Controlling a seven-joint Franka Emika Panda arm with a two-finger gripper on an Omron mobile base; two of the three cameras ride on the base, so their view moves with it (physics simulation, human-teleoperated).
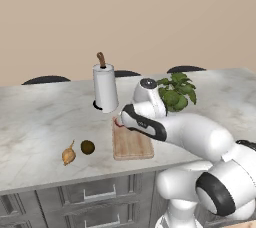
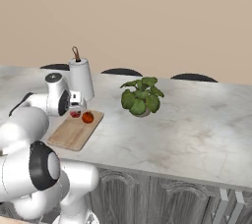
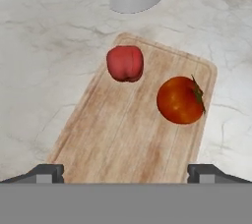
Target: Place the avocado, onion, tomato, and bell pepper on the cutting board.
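Observation:
The cutting board (image 3: 128,144) lies on the marble counter with a red bell pepper (image 3: 125,63) and a tomato (image 3: 180,99) resting on its far end. My gripper (image 3: 125,174) hovers above the board, open and empty, its fingertips (image 3: 47,173) spread wide. From the right base view the gripper (image 2: 76,106) hangs just over the pepper (image 2: 75,114) and tomato (image 2: 87,117). The dark green avocado (image 1: 87,147) and the golden-tan onion (image 1: 68,155) sit on the counter to the left of the board (image 1: 132,146), close to the front edge.
A white paper towel roll (image 1: 105,88) on a dark base stands just behind the board. A leafy potted plant (image 1: 176,92) sits to the right of it. Dark chair backs (image 1: 46,79) show beyond the counter's far edge.

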